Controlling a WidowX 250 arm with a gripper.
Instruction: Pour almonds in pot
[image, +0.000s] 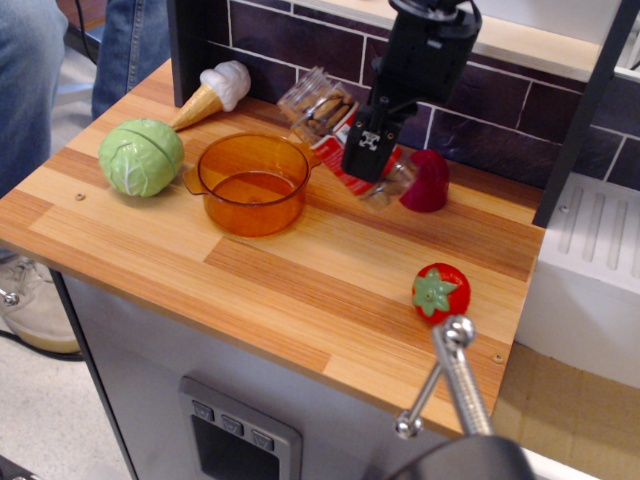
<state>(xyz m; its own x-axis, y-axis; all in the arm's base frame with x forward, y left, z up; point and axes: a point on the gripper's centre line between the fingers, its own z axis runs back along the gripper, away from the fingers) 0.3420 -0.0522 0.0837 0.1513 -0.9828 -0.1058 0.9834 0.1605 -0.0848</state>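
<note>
Single high front view over counter (300, 290)

A green cabbage toy (141, 157) is seen at the left of the frame, resting on a wooden countertop (300, 290). Behind it, toward the upper left, an ice cream cone toy (210, 92) is laid on its side against a dark tiled wall (330, 50). A red tomato toy (440, 291) with a green stem is placed at the lower right of the counter, well apart from the cabbage. A small red object (428, 182) is seen near the wall. A metal handle (445, 385) is visible at the bottom right. Blue jeans (30, 70) are glimpsed at the upper left.
</note>
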